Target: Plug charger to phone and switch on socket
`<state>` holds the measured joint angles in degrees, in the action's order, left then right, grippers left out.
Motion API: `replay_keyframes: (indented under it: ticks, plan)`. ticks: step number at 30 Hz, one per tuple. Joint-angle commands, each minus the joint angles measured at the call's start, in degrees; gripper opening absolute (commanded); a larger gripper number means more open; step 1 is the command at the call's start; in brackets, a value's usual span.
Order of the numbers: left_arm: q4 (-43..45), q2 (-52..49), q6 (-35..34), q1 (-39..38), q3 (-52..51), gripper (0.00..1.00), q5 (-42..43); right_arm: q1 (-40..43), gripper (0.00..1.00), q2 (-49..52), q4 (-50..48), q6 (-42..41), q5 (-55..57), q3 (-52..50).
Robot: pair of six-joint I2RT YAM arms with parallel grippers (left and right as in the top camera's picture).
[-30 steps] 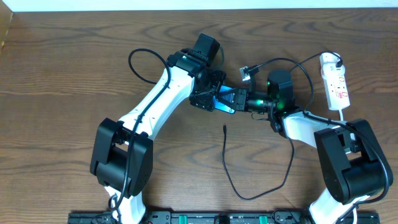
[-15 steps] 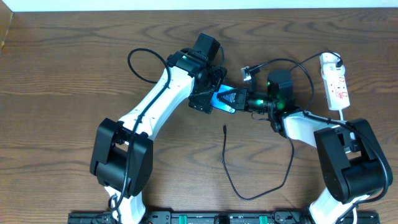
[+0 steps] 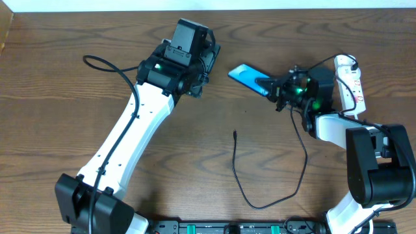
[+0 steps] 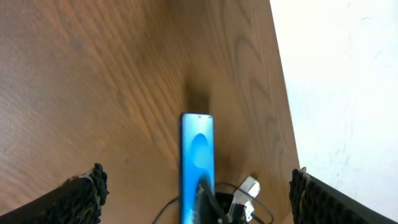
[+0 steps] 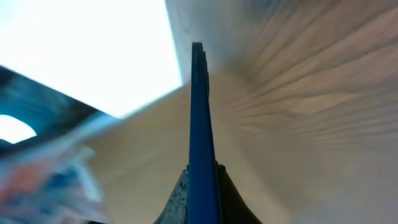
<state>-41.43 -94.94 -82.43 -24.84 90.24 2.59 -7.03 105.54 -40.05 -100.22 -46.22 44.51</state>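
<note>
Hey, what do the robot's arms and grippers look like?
Both the left arm and right arm have white shells with bulky black joints, looping black cables and a green light near each wrist. The left fingers are black with a knobbly texture.

The phone (image 5: 199, 118) stands edge-on, a thin blue slab rising from the bottom of the view. The right gripper (image 5: 200, 198) is clamped on its lower end, one dark textured pad (image 5: 176, 200) pressed to each face. Blurred wood grain of the table (image 5: 298, 93) fills the right side. A bright white area (image 5: 93, 43) sits at upper left.
</note>
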Motion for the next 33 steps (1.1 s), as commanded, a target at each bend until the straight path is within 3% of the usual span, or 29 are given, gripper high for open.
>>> replay_keyframes:
  ticks: [1, 7, 15, 33]
  plan:
    - [1.0, -0.4, 0.8, 0.0, 0.2, 0.94, -1.3, -1.2, 0.02, -0.2, -6.4, -17.3, 0.6, 0.7]
    - [4.8, -0.4, 0.8, 0.0, 0.2, 0.94, 1.7, -2.5, 0.01, -0.2, -23.1, -17.3, 4.3, 0.7]
    - [8.2, -0.4, 1.0, 0.0, 0.2, 0.94, 1.7, -5.3, 0.01, -0.2, -28.7, -17.3, 4.6, 0.7]
    - [13.9, -0.5, 14.4, -1.6, 0.1, 0.94, 4.3, -8.0, 0.01, -0.3, -43.1, -17.3, 8.7, 0.7]
